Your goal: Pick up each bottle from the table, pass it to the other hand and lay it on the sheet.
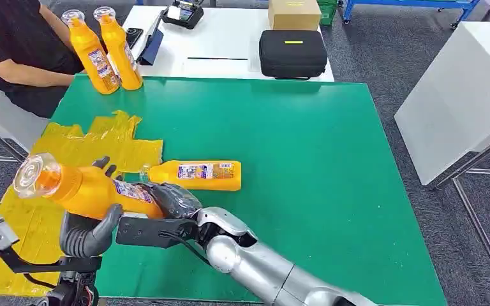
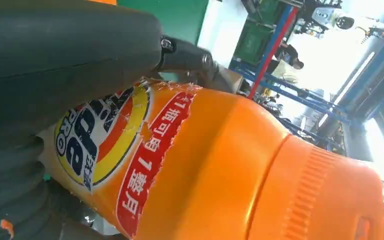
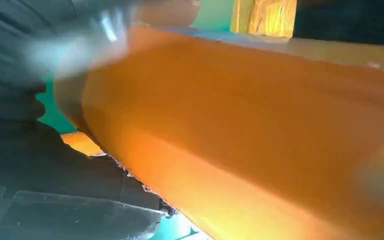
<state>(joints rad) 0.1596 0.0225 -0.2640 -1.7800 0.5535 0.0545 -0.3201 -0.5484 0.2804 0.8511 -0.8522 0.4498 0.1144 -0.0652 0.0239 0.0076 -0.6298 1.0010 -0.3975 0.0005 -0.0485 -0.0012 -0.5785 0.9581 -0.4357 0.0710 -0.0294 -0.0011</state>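
Both hands, the left hand [image 1: 89, 233] and right hand [image 1: 169, 203], grip one orange bottle [image 1: 92, 189] above the yellow sheet [image 1: 70, 150]; the right should let go only once the left holds firm.

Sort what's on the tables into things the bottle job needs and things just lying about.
Job: held orange bottle, in both the left hand and right hand; lying bottle; two standing bottles; yellow sheet.
Lying about: black case, cardboard box, label printer.
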